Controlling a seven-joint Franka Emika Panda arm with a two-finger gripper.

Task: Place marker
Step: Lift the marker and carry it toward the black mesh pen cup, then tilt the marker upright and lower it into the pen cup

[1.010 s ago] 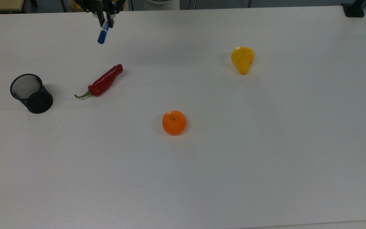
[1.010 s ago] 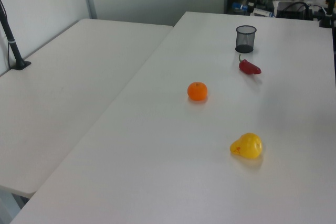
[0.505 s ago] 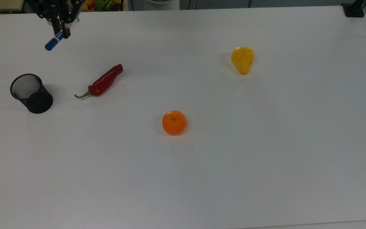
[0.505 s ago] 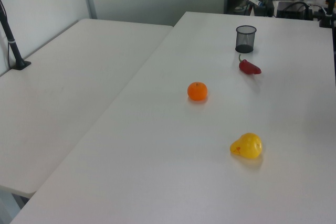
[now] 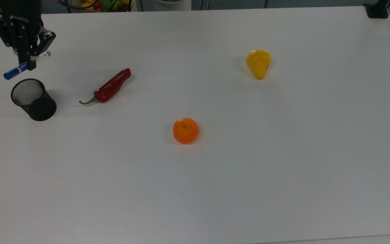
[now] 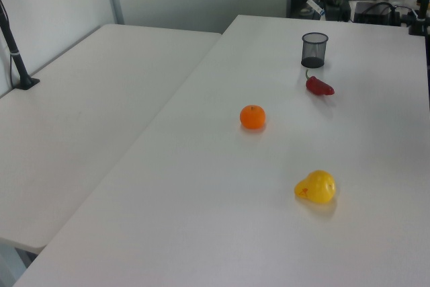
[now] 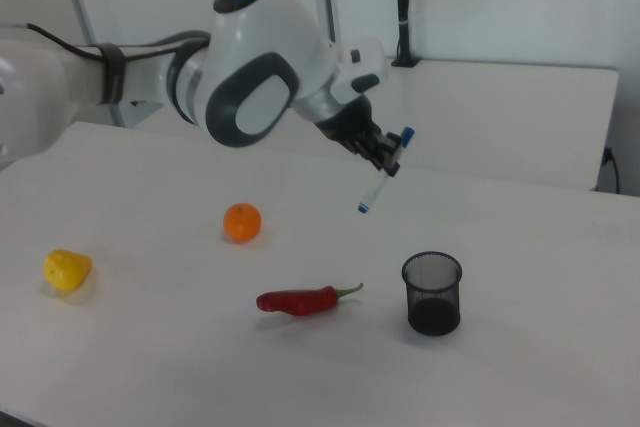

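Since a second ago I have swung across to the top view's left, carrying the marker from above the red pepper to hover just short of the black mesh cup, and the pen has tipped from lying nearly level to a steeper slant. My gripper is clamped on the marker around its middle, the blue cap pointing off to the top view's left, well clear of the table. If the cup is the goal, I judge that the slanted pen may catch the rim and knock the light cup over, or drop beside it.
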